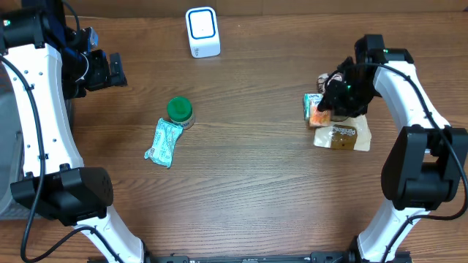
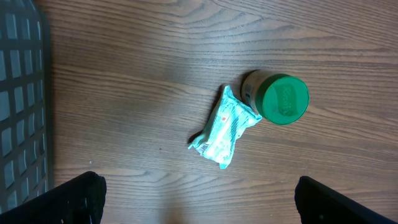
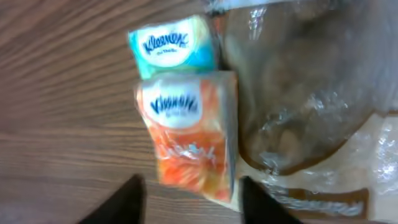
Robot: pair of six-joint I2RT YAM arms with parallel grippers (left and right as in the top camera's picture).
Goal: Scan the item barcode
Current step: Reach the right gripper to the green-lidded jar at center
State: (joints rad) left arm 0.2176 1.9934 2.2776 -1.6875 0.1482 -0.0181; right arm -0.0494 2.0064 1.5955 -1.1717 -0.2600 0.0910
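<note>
A white barcode scanner (image 1: 202,32) stands at the back of the table. My right gripper (image 1: 330,104) (image 3: 194,202) hangs low over an orange Kleenex tissue pack (image 3: 189,134) (image 1: 316,115). Its jaws are apart, one on each side of the pack's near end, with a gap showing at the left finger (image 3: 127,200). A teal Kleenex pack (image 3: 171,45) lies just beyond the orange one. My left gripper (image 1: 117,69) (image 2: 199,205) is wide open and empty at the far left, away from a teal packet (image 2: 224,127) (image 1: 164,142) and a green-lidded jar (image 2: 278,98) (image 1: 180,111).
A clear bag of brown snacks (image 3: 305,93) (image 1: 341,136) lies against the right side of the tissue packs. Its top end shows behind them. A grey mesh basket (image 2: 22,93) borders the table's left edge.
</note>
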